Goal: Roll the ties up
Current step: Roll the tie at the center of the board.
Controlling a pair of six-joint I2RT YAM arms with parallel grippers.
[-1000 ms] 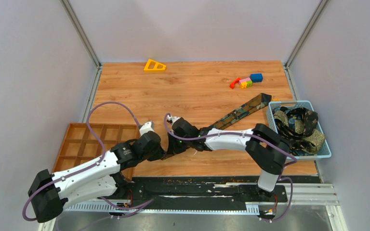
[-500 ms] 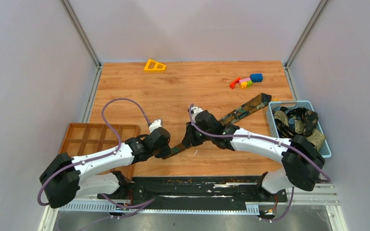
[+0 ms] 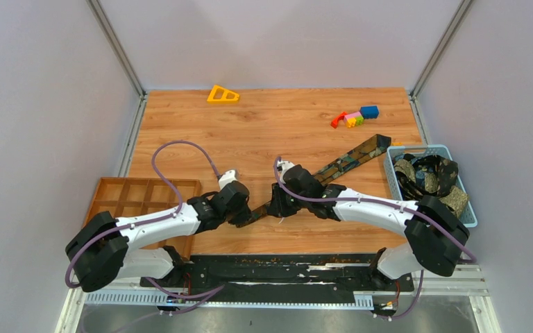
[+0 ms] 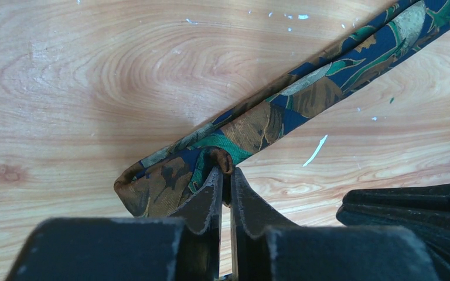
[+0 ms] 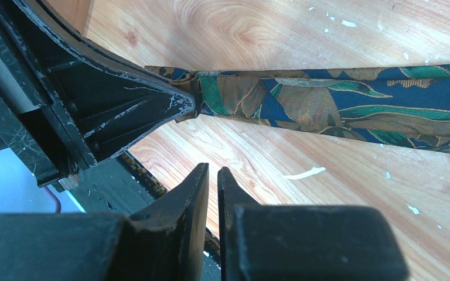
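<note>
One patterned tie [image 3: 350, 158] lies diagonally on the wooden table, its wide end near the basket and its narrow end at the front centre. My left gripper [image 3: 244, 218] is shut on a fold of the narrow end; in the left wrist view the gripper [image 4: 225, 173] pinches the tie [image 4: 304, 96], which is doubled over there. My right gripper [image 3: 275, 208] is shut and empty just beside the tie. In the right wrist view the right gripper [image 5: 212, 171] hovers above bare wood, near the tie [image 5: 328, 105] and the left gripper's fingertips [image 5: 181, 105]. More ties [image 3: 427, 177] lie heaped in the basket.
A light blue basket [image 3: 427, 148] stands at the right edge. An orange compartment tray [image 3: 121, 201] is at the front left. Small toy blocks [image 3: 354, 116] lie at the back right and a yellow triangle [image 3: 222, 94] at the back. Grey walls enclose the table.
My left gripper has reached further right with the tie's narrow end. My right gripper has moved right and away from the left one, and risen a little.
</note>
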